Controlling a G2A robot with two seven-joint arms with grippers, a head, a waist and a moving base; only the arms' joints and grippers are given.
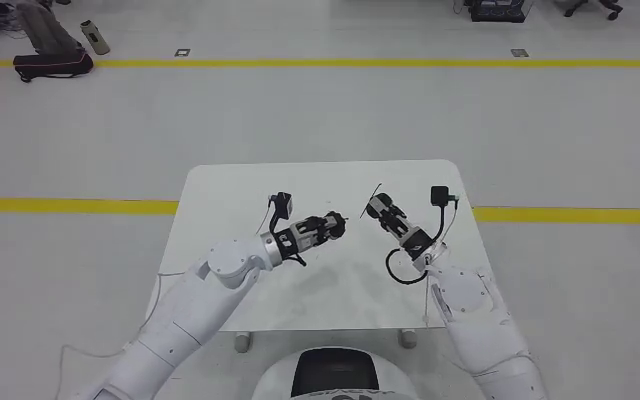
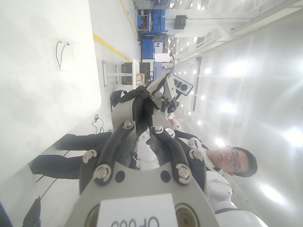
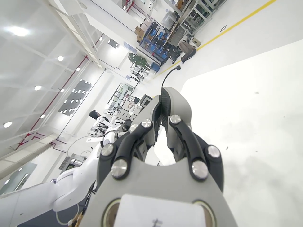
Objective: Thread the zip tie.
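A thin black zip tie (image 3: 168, 76) sticks out past the fingertips of my right gripper (image 3: 161, 95), which is shut on it; its small head (image 3: 178, 67) is the free end. From above, the zip tie (image 1: 377, 191) rises from the right gripper (image 1: 372, 207) over the middle of the white table (image 1: 230, 190). A short gap to the side, my left gripper (image 1: 337, 224) faces it at about the same height. The left gripper (image 2: 141, 102) is shut, with the small dark tip of something thin sticking out past its black pads. Beyond it, the left wrist view shows the right gripper (image 2: 163, 83) and the curved zip tie (image 2: 172, 60).
Both arms hang above the table's middle; bare tabletop (image 3: 248, 109) lies below them. The table's rounded far corner (image 3: 189, 81) is close to the right gripper. A dark bag (image 1: 48, 55) lies on the floor far off, behind a yellow floor line (image 1: 320, 63).
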